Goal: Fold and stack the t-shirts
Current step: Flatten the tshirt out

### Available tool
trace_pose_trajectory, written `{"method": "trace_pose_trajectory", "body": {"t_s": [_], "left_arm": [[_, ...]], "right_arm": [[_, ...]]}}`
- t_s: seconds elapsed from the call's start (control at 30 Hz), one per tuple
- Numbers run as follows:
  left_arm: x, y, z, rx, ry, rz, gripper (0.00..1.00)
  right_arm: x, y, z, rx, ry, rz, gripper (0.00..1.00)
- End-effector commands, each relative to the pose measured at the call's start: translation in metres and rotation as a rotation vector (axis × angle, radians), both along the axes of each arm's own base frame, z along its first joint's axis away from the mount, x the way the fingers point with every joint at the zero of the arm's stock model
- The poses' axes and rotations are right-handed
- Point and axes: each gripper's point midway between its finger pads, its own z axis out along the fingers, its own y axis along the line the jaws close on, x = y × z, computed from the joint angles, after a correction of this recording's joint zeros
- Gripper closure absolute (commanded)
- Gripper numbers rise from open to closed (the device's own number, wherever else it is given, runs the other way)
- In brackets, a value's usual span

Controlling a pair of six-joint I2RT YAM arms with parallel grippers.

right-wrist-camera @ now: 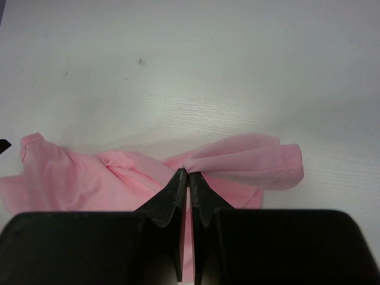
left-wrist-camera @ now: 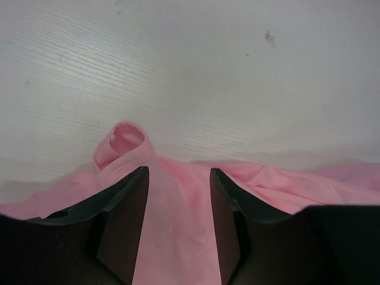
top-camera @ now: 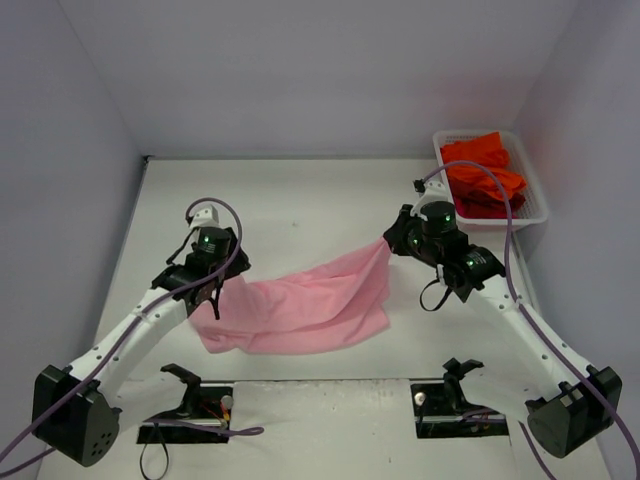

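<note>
A soft, thin light pink cloth t-shirt (top-camera: 300, 305) lies rumpled mid-table on the white wood-grained tabletop (top-camera: 300, 200). The right gripper (right-wrist-camera: 189, 173) pinches its bunched right edge tightly. The left gripper (left-wrist-camera: 179, 178) straddles the left edge, its jaws partly apart. Far right, crumpled orange-red t-shirts (top-camera: 483, 175) fill a white plastic mesh basket (top-camera: 537, 192).

A white table (top-camera: 300, 195) fills the middle of the top view, boxed in on three sides by plain pale walls: the back wall (top-camera: 320, 70) across the top, the left wall (top-camera: 60, 150), and the right wall (top-camera: 595, 120). The walls carry a faint lilac cast. Light is soft and even, with only weak shadows. Up close, the tabletop shows fine grain lines and a small dark speck (left-wrist-camera: 270, 38). A white mesh basket (top-camera: 505, 222) sits in the upper right corner.
</note>
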Motion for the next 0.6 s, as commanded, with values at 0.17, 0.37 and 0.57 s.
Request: {"method": "trace_pose_trajectory", "body": {"t_s": [0.17, 0.37, 0.57], "left_arm": [[0.003, 0.009, -0.010, -0.011, 0.020, 0.050, 0.58], [0.005, 0.011, -0.025, -0.008, 0.050, 0.054, 0.58], [0.008, 0.013, -0.035, -0.014, 0.069, 0.052, 0.58]], "right_arm": [[0.003, 0.005, 0.041, 0.055, -0.103, 0.009, 1.00], [0.004, 0.004, 0.039, 0.051, -0.097, 0.006, 1.00], [0.005, 0.006, 0.035, 0.051, -0.085, 0.010, 1.00]]}}
